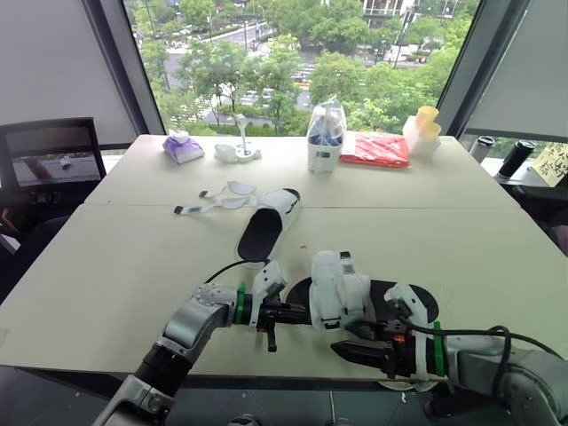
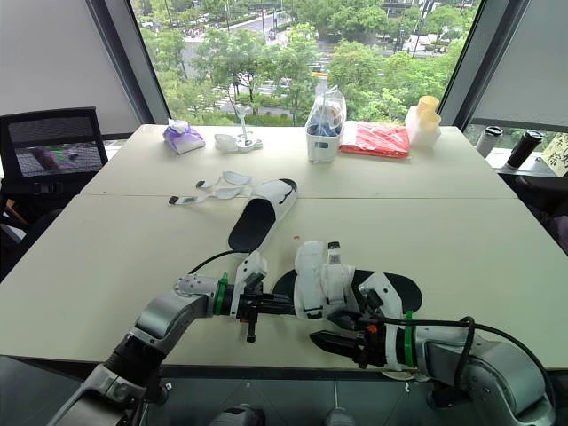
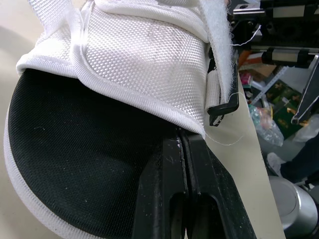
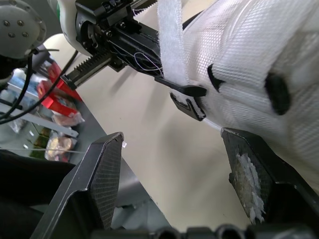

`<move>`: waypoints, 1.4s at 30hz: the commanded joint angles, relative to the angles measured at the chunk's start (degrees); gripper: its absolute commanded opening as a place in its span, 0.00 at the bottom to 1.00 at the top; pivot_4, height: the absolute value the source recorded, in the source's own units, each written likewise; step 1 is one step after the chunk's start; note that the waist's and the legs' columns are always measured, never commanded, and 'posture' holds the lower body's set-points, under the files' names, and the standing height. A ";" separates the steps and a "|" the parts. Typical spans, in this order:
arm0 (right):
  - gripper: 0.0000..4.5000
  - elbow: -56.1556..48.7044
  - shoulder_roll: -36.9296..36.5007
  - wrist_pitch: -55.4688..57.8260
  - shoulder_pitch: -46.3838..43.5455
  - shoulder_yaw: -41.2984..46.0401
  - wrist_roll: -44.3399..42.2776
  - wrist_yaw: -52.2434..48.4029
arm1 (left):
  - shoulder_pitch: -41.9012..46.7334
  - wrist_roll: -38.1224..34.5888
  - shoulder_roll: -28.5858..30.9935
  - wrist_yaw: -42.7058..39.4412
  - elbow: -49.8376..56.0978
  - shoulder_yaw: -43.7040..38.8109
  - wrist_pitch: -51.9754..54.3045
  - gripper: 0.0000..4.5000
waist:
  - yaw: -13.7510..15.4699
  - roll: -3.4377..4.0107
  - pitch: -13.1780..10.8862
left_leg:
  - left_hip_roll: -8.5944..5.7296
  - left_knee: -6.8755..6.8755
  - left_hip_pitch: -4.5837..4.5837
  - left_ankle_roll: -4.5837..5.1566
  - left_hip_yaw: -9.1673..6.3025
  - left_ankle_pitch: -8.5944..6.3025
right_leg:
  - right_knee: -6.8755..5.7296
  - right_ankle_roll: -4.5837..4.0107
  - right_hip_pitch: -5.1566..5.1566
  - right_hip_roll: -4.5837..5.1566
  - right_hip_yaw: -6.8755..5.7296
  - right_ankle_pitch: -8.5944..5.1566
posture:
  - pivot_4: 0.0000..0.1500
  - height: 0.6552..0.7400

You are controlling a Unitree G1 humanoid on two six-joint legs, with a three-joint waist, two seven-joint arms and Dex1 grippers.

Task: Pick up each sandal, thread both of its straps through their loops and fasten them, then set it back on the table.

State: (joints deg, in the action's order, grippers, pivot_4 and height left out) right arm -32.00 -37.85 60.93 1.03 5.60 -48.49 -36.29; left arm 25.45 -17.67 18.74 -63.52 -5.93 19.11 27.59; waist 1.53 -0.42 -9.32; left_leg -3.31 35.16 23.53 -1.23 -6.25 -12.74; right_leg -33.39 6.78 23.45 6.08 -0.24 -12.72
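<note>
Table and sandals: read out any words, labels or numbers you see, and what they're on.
None can be read.
Yellowish sheet at the far right: dark marks, too blurred to read.
Red packet: no legible print.
Near sandal: no label visible.

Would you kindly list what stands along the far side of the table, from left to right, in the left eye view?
purple pouch → white stand → clear bag → red packet → yellow cups

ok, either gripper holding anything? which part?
Left gripper is shut on the near sandal, pinching its white upper's hem by the sole. Right gripper open, holding nothing.
</note>
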 commanded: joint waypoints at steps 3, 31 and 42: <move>0.75 -0.06 3.84 -1.59 -1.43 -0.06 -1.18 1.96 | -1.69 1.99 0.22 1.03 -1.21 1.80 0.08 0.00 | 0.24 0.01 0.00 | 0.06 0.03 -0.03 0.00 -0.02 0.00 | -0.04 0.00 -0.01 -0.08 0.00 0.00 | 1.00 1.00; 0.30 0.89 1.77 -3.57 4.34 2.18 -2.54 0.18 | -2.24 2.13 0.08 2.31 -2.47 1.38 -0.81 0.00 | 0.64 0.03 0.02 | 0.11 0.13 -0.15 0.01 0.00 0.01 | -0.13 0.00 -0.12 -0.17 0.01 0.01 | 1.00 1.00; 0.96 1.48 -0.38 -0.65 0.70 7.11 -8.36 0.70 | -2.22 2.16 0.32 1.97 -2.64 1.42 -0.90 0.00 | 0.63 0.04 0.03 | 0.11 0.14 -0.16 0.01 0.01 0.01 | -0.17 -0.10 -0.12 -0.17 0.01 0.07 | 1.00 1.00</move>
State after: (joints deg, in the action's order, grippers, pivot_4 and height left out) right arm -30.52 -38.69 60.50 3.17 11.00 -54.98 -36.10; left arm 24.65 -17.33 18.24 -61.73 -6.54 18.92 25.56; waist 2.16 -0.38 -9.29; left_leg -3.19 35.32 23.36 -1.22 -6.25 -12.73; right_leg -33.58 6.68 23.33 5.89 -0.23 -12.65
